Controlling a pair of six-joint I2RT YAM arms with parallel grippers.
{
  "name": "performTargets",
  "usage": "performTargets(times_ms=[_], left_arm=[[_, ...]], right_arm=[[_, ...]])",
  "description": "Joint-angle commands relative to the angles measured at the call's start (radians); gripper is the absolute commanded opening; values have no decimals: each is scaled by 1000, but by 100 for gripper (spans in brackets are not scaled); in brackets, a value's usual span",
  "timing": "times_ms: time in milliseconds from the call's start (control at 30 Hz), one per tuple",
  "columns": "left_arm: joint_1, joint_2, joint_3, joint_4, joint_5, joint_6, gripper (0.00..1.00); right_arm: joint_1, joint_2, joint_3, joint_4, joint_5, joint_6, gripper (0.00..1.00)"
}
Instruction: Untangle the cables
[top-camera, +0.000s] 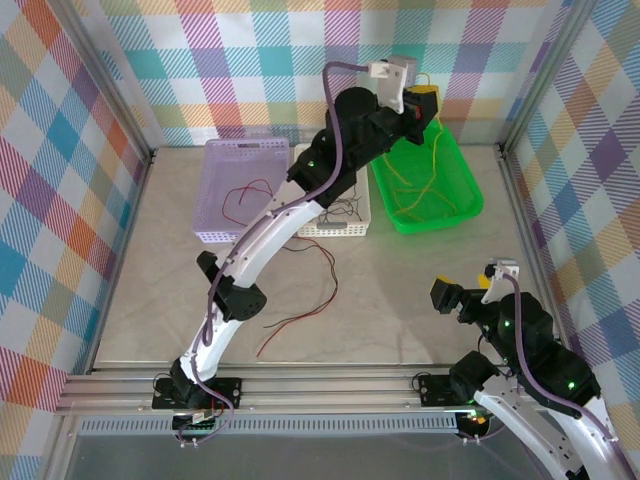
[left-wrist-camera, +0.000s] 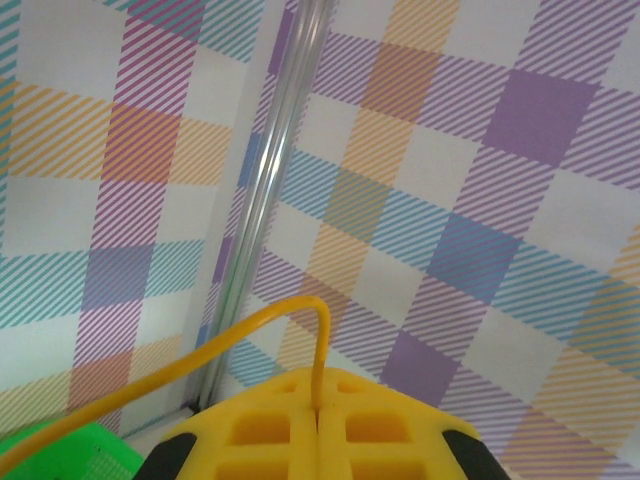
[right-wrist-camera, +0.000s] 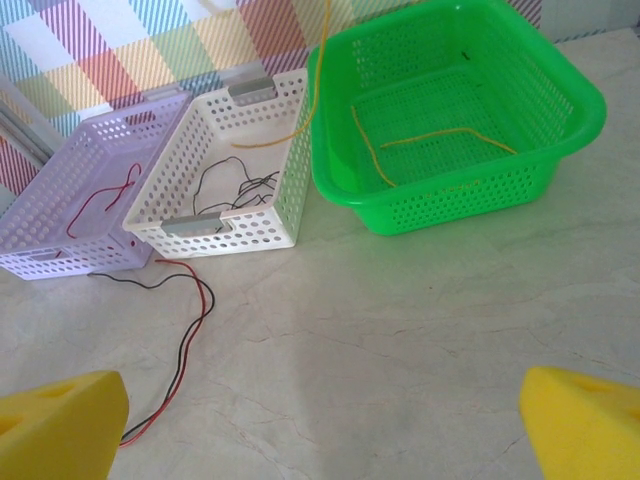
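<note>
While the left jaws are pinched shut on the orange-yellow cable (left-wrist-camera: 250, 320), with the strand rising out of the seam between them and bending away, the relation that matters is between that hanging cable and the green tray (top-camera: 472, 185) below it. Seen from above, the left arm (top-camera: 270, 225) reaches across the counter (top-camera: 400, 290) to the far right. Its jaws are raised over the tray's back edge. The cable drops almost straight down from them, so its long axis is close to vertical. More yellow strand lies looped on the green tray's floor.

From the right wrist, the lower part of the hanging strand curves left toward the white tray (right-wrist-camera: 255, 232). I cannot tell whether its tip is inside that tray or merely hanging in front of it. My judgement is that a clean release calls for the tail to be carried rightward first, clear of the white rim.

The right jaws stand wide apart and empty, well above the counter's near right corner, well apart from the trays. A red and black pair (top-camera: 334, 285) lies loose on the counter, nearer the right jaws than the left.
</note>
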Motion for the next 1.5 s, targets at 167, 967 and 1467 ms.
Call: performTargets(times_ms=[167,967,1467], left_arm=[[35,196,105,337,-32,-47,0],[85,478,138,566,-91,-174,0],[30,555,138,536,-90,-187,0]], right_arm=[[0,-18,-11,42,-26,9,100],[0,-7,-23,65,-71,-1,100],[0,-12,-24,66,-81,-2,100]])
